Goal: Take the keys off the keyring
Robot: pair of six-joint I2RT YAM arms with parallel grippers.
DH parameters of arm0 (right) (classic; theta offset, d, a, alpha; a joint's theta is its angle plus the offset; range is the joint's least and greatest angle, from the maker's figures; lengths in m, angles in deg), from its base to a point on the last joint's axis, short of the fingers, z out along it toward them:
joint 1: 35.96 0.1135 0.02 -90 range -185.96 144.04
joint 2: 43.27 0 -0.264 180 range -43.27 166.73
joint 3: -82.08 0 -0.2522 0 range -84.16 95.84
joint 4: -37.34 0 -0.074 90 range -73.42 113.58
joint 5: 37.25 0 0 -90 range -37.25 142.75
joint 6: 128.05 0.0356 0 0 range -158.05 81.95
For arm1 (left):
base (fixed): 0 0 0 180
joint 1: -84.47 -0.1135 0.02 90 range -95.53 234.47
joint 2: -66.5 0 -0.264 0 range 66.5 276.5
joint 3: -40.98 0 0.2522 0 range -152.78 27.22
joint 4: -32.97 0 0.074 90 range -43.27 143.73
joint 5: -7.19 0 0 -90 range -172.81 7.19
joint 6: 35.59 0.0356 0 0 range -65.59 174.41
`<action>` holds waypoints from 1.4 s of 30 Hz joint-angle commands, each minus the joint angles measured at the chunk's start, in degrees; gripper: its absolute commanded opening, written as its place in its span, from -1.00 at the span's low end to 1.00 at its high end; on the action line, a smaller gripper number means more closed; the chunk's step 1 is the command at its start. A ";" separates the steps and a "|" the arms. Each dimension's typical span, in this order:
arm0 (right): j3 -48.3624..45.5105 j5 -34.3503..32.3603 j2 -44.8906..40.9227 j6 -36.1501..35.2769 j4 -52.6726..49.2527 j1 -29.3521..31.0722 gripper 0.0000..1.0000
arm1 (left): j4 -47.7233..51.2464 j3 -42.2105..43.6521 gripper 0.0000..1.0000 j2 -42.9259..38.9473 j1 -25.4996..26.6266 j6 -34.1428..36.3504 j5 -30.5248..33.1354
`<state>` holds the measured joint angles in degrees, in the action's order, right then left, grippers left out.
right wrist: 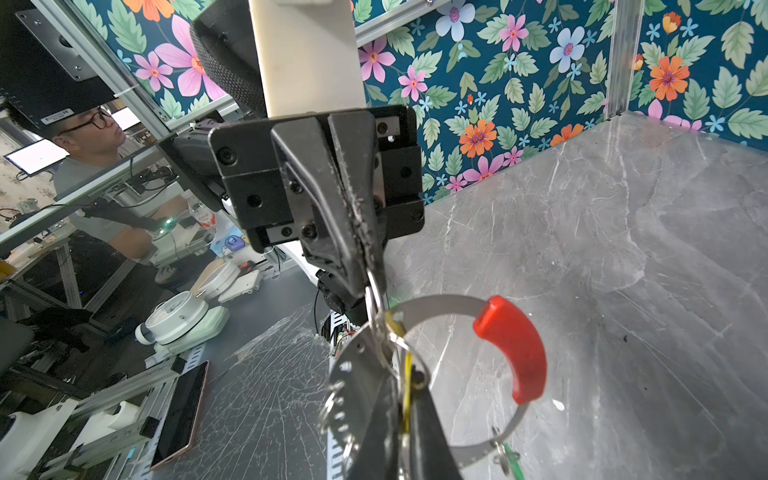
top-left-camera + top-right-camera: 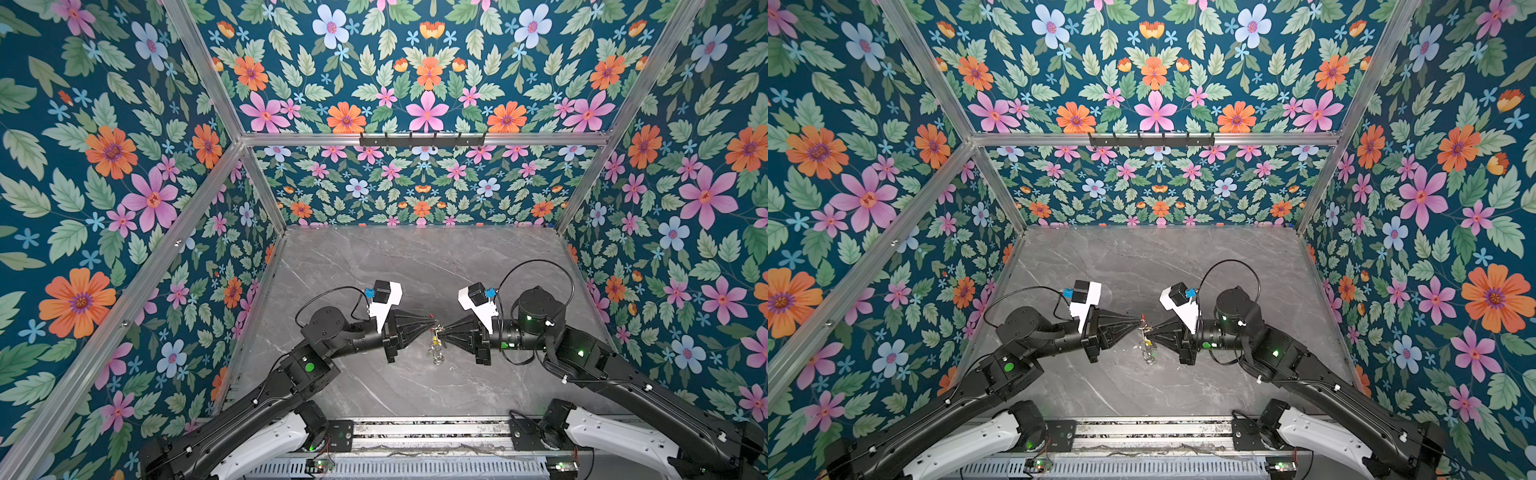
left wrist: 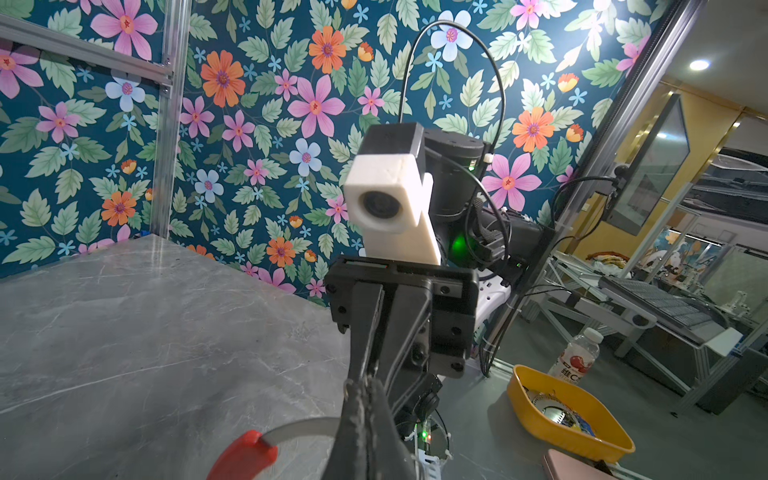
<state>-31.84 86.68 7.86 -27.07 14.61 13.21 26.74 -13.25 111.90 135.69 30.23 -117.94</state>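
Note:
The keyring (image 1: 436,305), a thin grey band with a red curved segment (image 1: 511,345), hangs in the air between both grippers above the marble table (image 2: 374,270). My left gripper (image 2: 430,322) is shut on the ring's rim; the left wrist view shows the grey band (image 3: 307,428) running into its fingers (image 3: 365,415). My right gripper (image 2: 441,331) faces it and is shut on the brass-yellow key (image 1: 407,374), seen edge-on between its fingers (image 1: 432,440). A green tag (image 1: 509,457) dangles from the ring's far side. Several small silver loops (image 1: 336,411) line the rim.
Floral walls with aluminium posts close in the table on three sides. A black hook rail (image 2: 422,139) runs along the back wall. Off the table's front edge lie a yellow tray (image 3: 540,415), a bottle (image 3: 575,357) and a phone (image 1: 178,415).

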 commanded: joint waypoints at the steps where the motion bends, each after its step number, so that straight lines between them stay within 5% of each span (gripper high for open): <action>1: 0.27 1.69 0.60 0.31 1.02 0.05 -1.00 | -5.53 0.26 -1.00 -0.23 0.02 -1.22 0.83; 15: 2.24 2.74 2.72 0.82 -3.41 0.01 -0.97 | -6.73 0.66 -1.00 0.21 0.02 -0.28 -2.65; 20: 6.32 -0.68 -0.01 -2.30 -9.85 0.05 -0.22 | -5.85 0.66 -1.00 -0.32 0.02 0.19 -2.93; 24: 9.54 -2.67 -1.30 -2.99 -9.56 0.04 -0.03 | -6.61 1.06 -1.00 -0.63 0.03 0.19 -3.19; 30: 9.99 -2.00 1.49 -1.04 -3.42 0.01 -0.04 | -8.09 1.66 -1.00 -1.15 0.02 -0.23 -3.16; 42: 6.60 6.45 3.07 2.81 4.08 0.05 -0.57 | -8.36 3.02 -1.00 -3.11 0.02 0.01 -1.35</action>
<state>-25.22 90.33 10.57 -25.80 15.29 13.21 20.95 -10.36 109.11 135.69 29.49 -119.84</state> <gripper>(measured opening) 0.225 0.050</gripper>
